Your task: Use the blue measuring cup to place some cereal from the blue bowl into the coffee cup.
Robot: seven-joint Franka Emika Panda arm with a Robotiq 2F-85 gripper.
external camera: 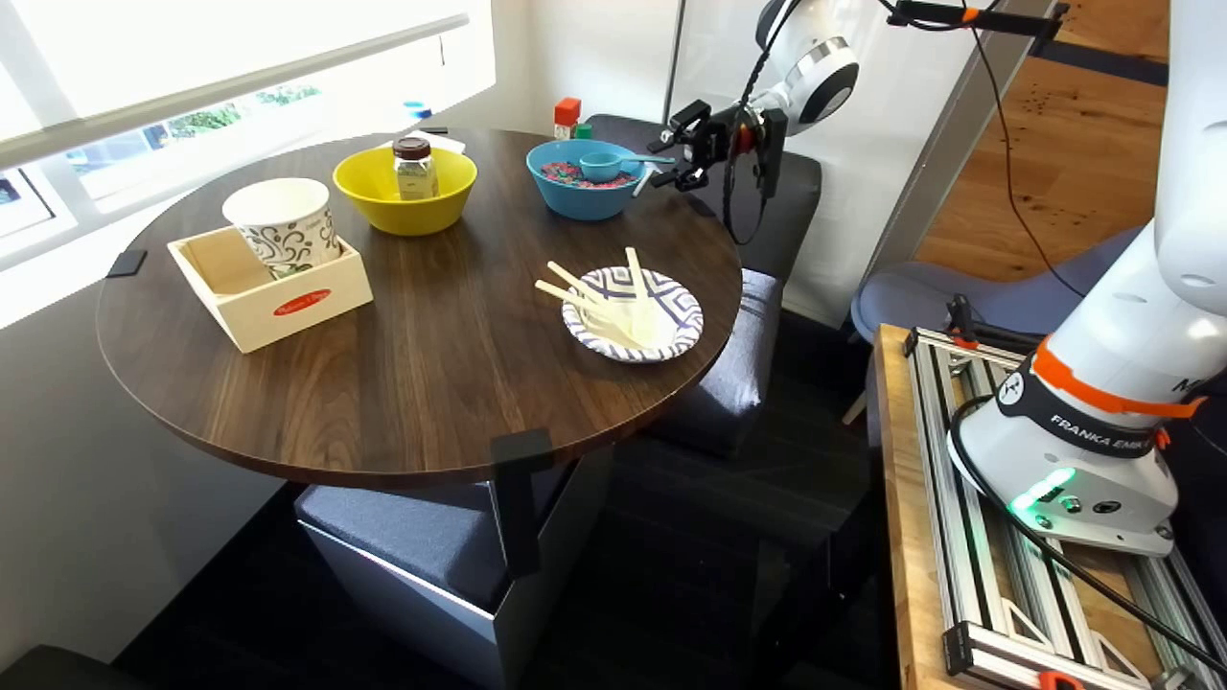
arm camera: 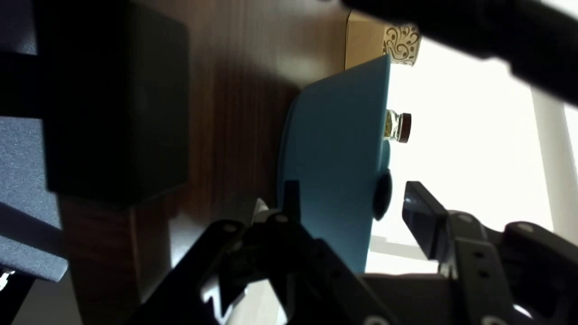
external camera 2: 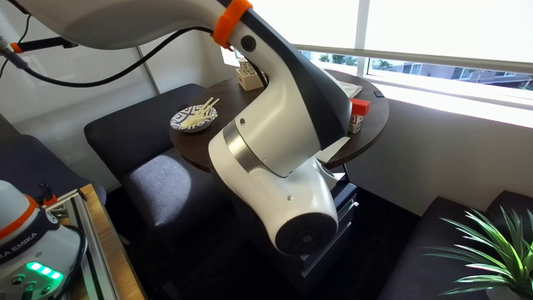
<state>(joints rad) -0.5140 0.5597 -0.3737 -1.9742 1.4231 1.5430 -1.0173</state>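
Note:
The blue bowl [external camera: 582, 203] stands on the round table near its far edge and fills the middle of the wrist view [arm camera: 332, 135]. The reddish cereal [external camera: 566, 173] lies inside it. The blue measuring cup [external camera: 600, 169] rests on the cereal, its handle reaching over the rim toward my gripper [external camera: 659, 164]. My gripper is open and empty; in the wrist view its fingertips [arm camera: 354, 205] are apart, with a dark oval, apparently the handle's end, between them. The coffee cup [external camera: 292, 241] stands in the wooden box and also shows in an exterior view [external camera 2: 246, 66].
The wooden box [external camera: 297, 311] stands at the table's left. A yellow bowl [external camera: 407, 216] holds a spice jar [external camera: 415, 172]. A patterned plate with chopsticks [external camera: 681, 326] lies nearer the front. A red-topped box [external camera: 567, 113] stands behind the blue bowl. The arm [external camera 2: 283, 112] hides the bowl in an exterior view.

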